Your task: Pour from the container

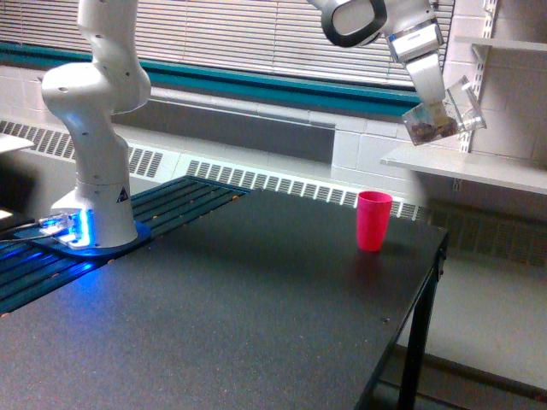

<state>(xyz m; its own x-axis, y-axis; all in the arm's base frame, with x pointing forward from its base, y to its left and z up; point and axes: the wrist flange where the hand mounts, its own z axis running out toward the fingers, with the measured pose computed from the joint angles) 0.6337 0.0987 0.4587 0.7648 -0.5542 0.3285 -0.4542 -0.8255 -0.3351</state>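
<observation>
Table [256, 325] bears pink cup [373, 220] (container [438, 124] tilted above).

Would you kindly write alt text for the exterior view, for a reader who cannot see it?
A white robot arm's claw holds a tilted clear container of brownish bits high above a dark table. A pink cup stands upright on the table below, toward the view's left of the container.

Lab: robot arm [94, 111] bolted to black bench [256, 325]
</observation>
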